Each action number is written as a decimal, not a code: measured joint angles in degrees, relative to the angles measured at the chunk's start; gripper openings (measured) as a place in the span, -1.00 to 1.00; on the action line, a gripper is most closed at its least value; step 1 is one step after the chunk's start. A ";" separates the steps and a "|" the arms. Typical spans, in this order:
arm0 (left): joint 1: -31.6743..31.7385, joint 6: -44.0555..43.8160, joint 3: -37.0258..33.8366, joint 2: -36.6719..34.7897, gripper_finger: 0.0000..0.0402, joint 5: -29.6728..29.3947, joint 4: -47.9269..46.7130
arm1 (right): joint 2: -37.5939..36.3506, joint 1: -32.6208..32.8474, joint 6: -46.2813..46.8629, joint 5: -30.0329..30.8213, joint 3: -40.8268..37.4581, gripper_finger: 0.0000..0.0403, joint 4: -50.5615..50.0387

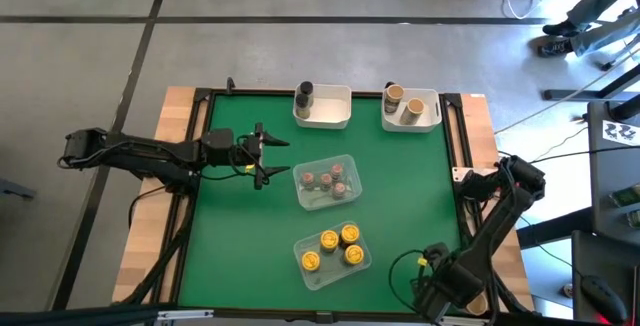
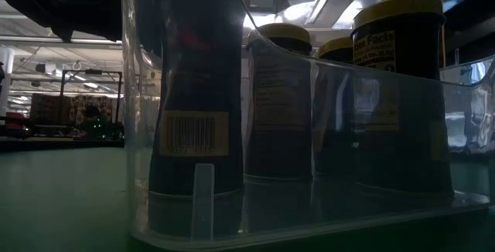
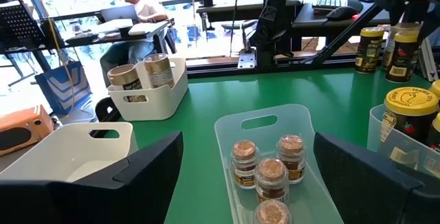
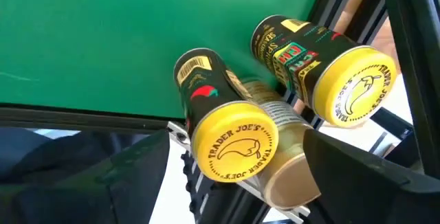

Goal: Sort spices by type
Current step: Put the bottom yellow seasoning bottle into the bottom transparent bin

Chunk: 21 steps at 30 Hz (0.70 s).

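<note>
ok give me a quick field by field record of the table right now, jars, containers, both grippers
yellow-lidded jars: four in near clear tray
brown-topped jars: in middle clear tray
tan-lidded jars: two in right white bin
dark-lidded jars: two at left end of left white bin
left gripper: open, empty, beside middle tray
right gripper: open, at table's near right edge

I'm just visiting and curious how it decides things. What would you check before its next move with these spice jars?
1. Left gripper open and empty: ok.
2. Right gripper open: ok.
3. Reddish-brown-topped jars together in one clear tray: ok.
4. All yellow-lidded jars together: not ok. Four stand in their tray, and two loose yellow-lidded jars are at the table edge by the right gripper.
5. Tan-lidded jar in the white bin: not ok, it is beside those two.
6. Clear path to them: cannot tell.
</note>
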 joint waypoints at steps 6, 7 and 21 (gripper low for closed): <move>0.00 0.03 0.00 0.00 0.56 0.00 -0.24 | 0.41 1.32 0.47 0.30 0.00 0.65 0.46; 0.01 0.03 0.00 0.00 0.56 0.00 -0.24 | 0.77 1.30 0.47 0.24 0.00 0.65 0.47; 0.00 0.04 0.00 0.00 0.56 0.00 -0.20 | 5.70 1.91 -1.41 1.81 0.00 0.65 3.26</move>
